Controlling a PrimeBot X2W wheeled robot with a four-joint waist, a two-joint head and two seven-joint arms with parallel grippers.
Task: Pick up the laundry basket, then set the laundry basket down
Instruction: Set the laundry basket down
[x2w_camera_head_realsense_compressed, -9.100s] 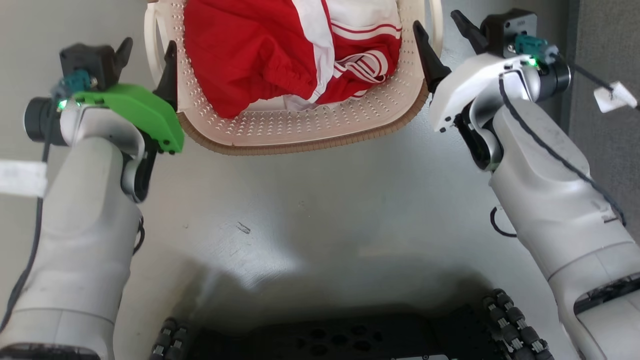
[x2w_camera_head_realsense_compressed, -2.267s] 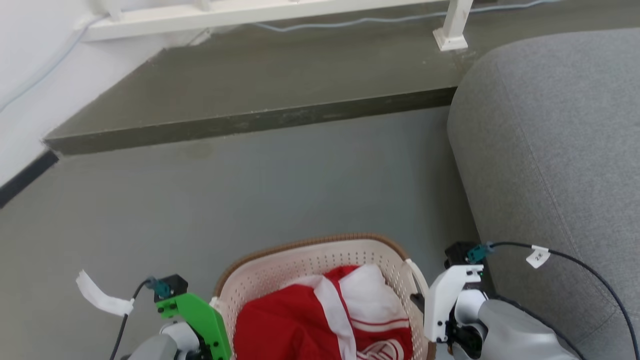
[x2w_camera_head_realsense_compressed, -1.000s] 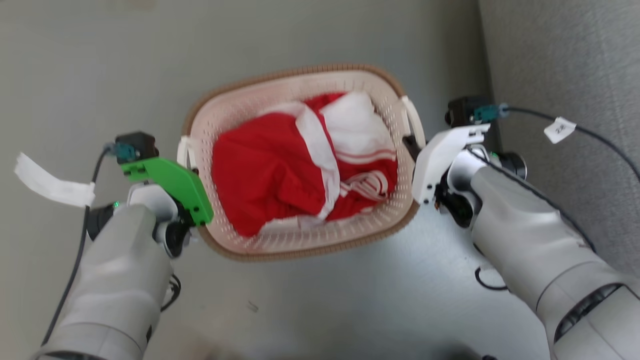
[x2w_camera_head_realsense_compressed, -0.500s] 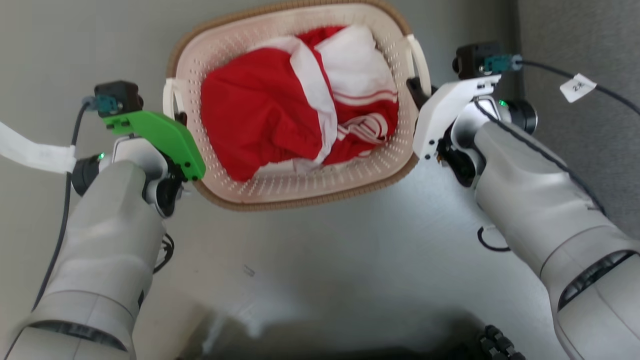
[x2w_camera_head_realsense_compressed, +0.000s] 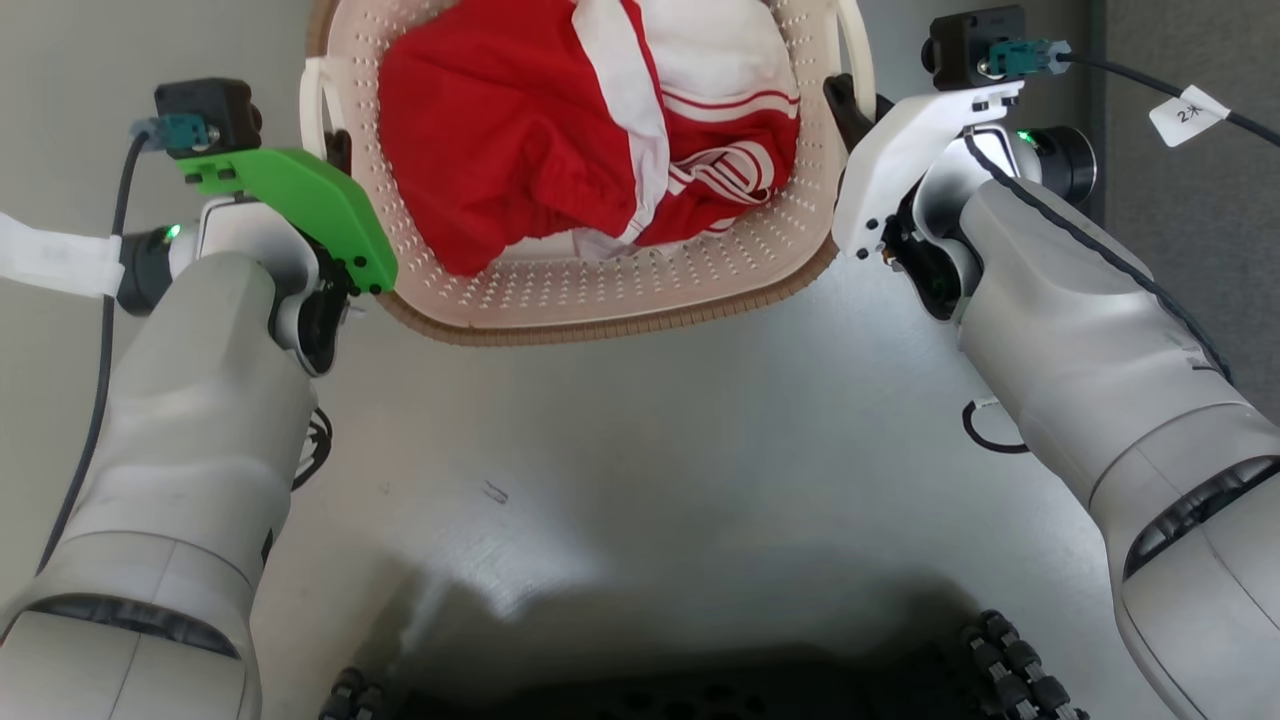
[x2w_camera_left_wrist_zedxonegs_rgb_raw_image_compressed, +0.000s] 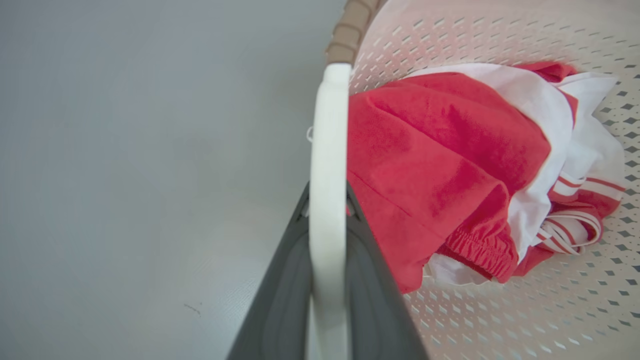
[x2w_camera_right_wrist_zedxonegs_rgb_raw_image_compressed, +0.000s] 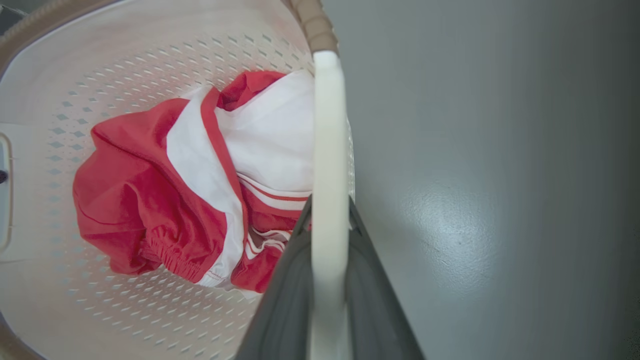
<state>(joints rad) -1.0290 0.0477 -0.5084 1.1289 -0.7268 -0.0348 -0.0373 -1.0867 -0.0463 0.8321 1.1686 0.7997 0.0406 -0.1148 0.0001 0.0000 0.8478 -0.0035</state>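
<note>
Head view: we see the left pincer (x2w_camera_head_realsense_compressed: 338, 160) at the left handle (x2w_camera_head_realsense_compressed: 312, 100) of the laundry basket (x2w_camera_head_realsense_compressed: 600, 290) and the right pincer (x2w_camera_head_realsense_compressed: 850, 100) at the right handle (x2w_camera_head_realsense_compressed: 862, 45). The mounts above them hide most of the fingers, so we cannot judge the gap from here. The basket lies between our two arms over the grey floor (x2w_camera_head_realsense_compressed: 650, 430), partly cut off by the top edge. Its long axis runs from one arm to the other and its open mouth faces up at the camera. We cannot tell whether it touches the floor. Red and white clothes (x2w_camera_head_realsense_compressed: 520, 120) fill it.

Left wrist view: the two dark fingers (x2w_camera_left_wrist_zedxonegs_rgb_raw_image_compressed: 280, 290) press on either side of the white handle (x2w_camera_left_wrist_zedxonegs_rgb_raw_image_compressed: 327, 150), clamped on it with no gap to spare. The clothes (x2w_camera_left_wrist_zedxonegs_rgb_raw_image_compressed: 440, 160) lie just beyond.

Right wrist view: the fingers (x2w_camera_right_wrist_zedxonegs_rgb_raw_image_compressed: 372, 300) squeeze the other handle (x2w_camera_right_wrist_zedxonegs_rgb_raw_image_compressed: 327, 130) the same way, clothes (x2w_camera_right_wrist_zedxonegs_rgb_raw_image_compressed: 145, 200) to one side, bare floor (x2w_camera_right_wrist_zedxonegs_rgb_raw_image_compressed: 475, 150) to the other.
</note>
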